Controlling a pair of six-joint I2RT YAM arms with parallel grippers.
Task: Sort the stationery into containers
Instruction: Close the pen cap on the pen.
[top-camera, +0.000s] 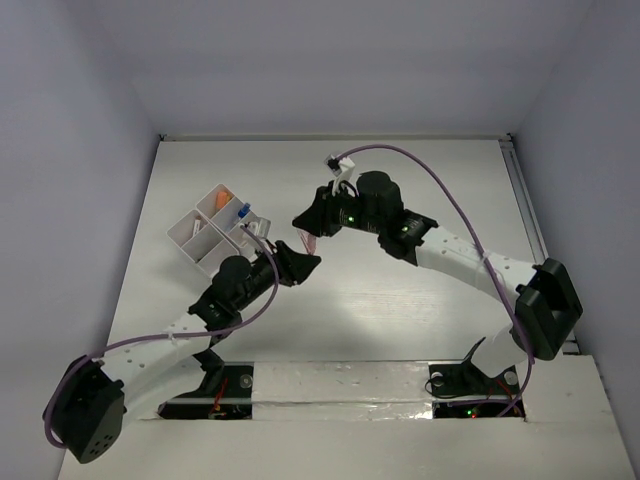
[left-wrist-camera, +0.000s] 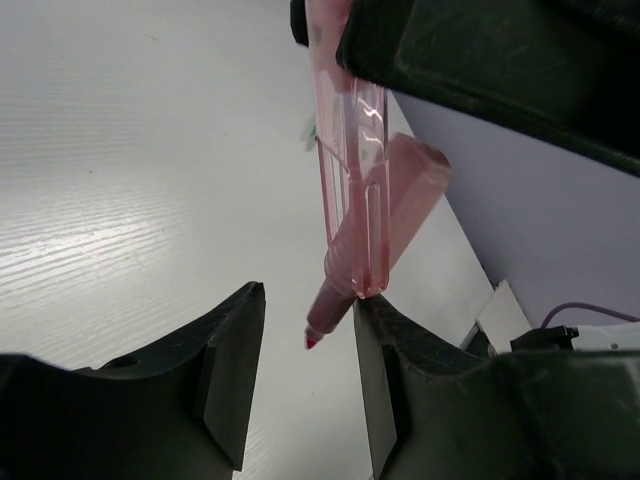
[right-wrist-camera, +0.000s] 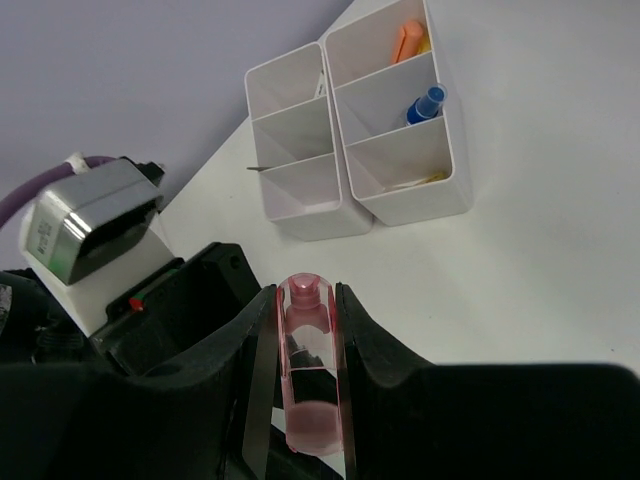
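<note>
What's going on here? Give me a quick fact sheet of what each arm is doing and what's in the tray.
Right jaws: closed on a pink pen
Left jaws: open, either side of the pen's tip
Tray: white, several compartments, on the table
In tray: orange piece, blue pen

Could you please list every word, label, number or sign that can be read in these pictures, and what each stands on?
No text can be read in any view.
Silver block on the left arm: small dark marks on its end face, too blurred to read.
Pen: clear pink barrel, no print showing.
Tray: plain white walls, no label.
</note>
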